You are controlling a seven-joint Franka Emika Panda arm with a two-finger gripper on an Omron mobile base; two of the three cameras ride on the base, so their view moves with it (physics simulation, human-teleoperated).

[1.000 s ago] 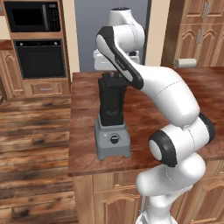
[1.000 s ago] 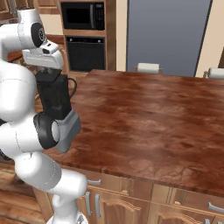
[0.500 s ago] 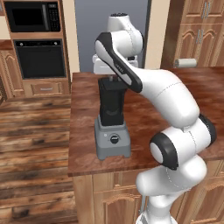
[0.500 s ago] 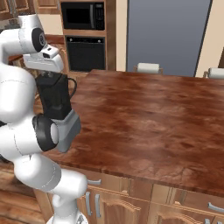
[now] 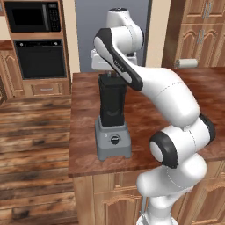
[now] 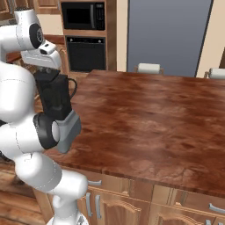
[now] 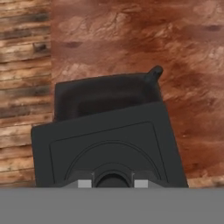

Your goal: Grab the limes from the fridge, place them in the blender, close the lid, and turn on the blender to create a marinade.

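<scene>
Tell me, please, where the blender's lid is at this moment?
In the hand view the lid is held in the gripper just above the blender, covering the jar's near part while its far part stays open.

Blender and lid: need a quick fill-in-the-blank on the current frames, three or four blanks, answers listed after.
1. The blender stands on the wooden ____.
2. The gripper holds the black ____ over the jar.
3. In the hand view the lid leaves part of the jar's mouth ____.
4. The dial on the blender's base is ____ in colour.

Missing words: counter; lid; uncovered; black
</scene>
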